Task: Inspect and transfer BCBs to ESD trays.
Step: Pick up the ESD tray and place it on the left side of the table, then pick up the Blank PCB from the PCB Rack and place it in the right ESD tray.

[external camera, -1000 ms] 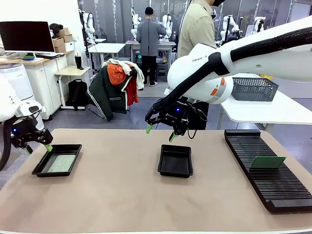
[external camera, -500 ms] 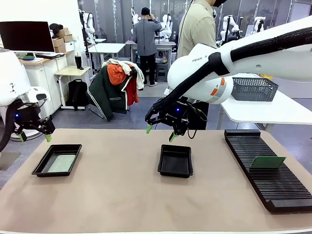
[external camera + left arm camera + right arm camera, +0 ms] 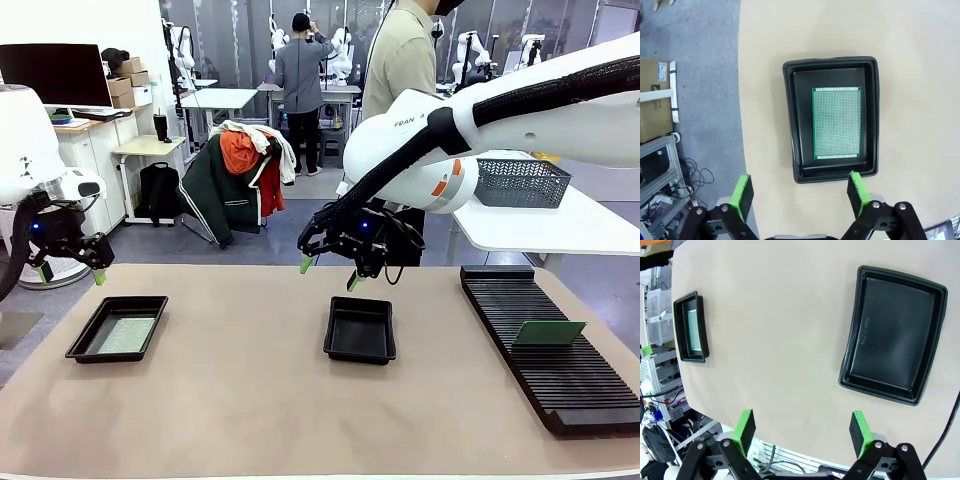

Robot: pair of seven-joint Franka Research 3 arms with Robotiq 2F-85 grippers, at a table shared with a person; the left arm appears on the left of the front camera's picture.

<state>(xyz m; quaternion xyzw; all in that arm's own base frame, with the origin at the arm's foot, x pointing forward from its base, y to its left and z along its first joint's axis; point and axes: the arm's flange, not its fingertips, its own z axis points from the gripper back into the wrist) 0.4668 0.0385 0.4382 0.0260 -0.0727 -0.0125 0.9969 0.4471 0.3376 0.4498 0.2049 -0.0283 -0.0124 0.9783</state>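
Nearest me, bare tan table; long ribbed black rack at the right side, one green board propped in it, call it rack board, tilted up on edge; mid tray at centre, black, flared rim; left tray near the left edge, well apart from it.

Board lies flat on the left tray's floor, not touching the rim that I can see.

Left gripper hangs above the left tray's near left corner, jaws spread, nothing between them; right gripper hangs high by the mid tray's near left corner, jaws spread too, nothing held.

Left wrist view, looking straight down past its gripper: board shows a fine dot grid, green face, pale strips along the short edges, a bit smaller than the tray floor; front view gives only a speckled grey-green patch.

Right wrist view, over its gripper: mid tray floor is bare with small moulded marks; left tray far off, board a thin strip.

Farther back, right arm crosses in front of a person; mesh basket on a side table.
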